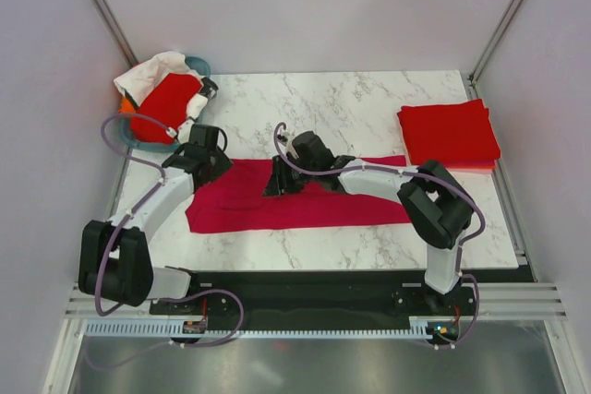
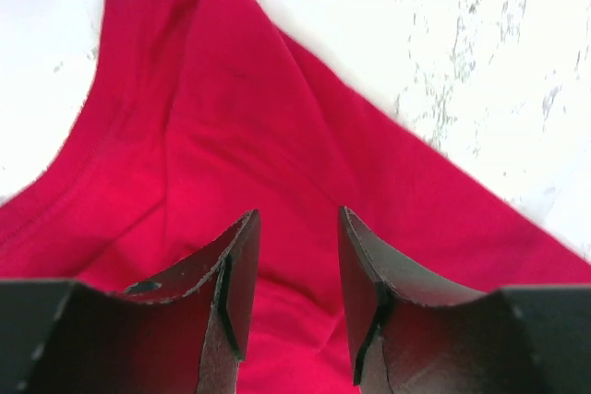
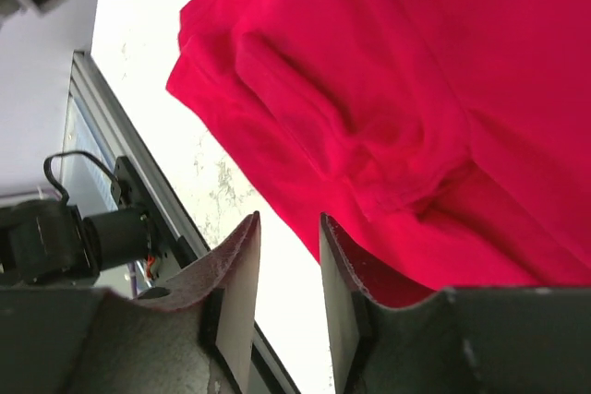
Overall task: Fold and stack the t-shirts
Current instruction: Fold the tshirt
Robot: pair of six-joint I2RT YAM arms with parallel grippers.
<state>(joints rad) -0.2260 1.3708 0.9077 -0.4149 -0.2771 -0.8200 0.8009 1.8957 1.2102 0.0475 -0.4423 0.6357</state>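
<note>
Now, the crimson shirt (image 1: 249,209) lies as a long band across the middle of the marble surface (image 1: 351,103), and both arms are over it. Here's where trouble could start. A pinch that catches only the upper layer would peel the fold apart. A pull by one arm alone would likely skew or bunch the band, because soft cotton creeps. A drag toward the near edge might slide cloth off the surface.

Over to the left gripper (image 2: 297,219), at the band's far left corner. Its jaws are partly spread, cloth shows in the gap below, and nothing is visibly clamped. The right gripper (image 3: 287,220) sits mid-shirt with its jaws a narrow slot apart. Bare surface shows between them, and one finger is just beside a rumpled edge.

Folded red shirts (image 1: 448,134) wait stacked at the far right. Another red shirt (image 1: 166,103) sits in the basket (image 1: 199,66) at the far left.
</note>
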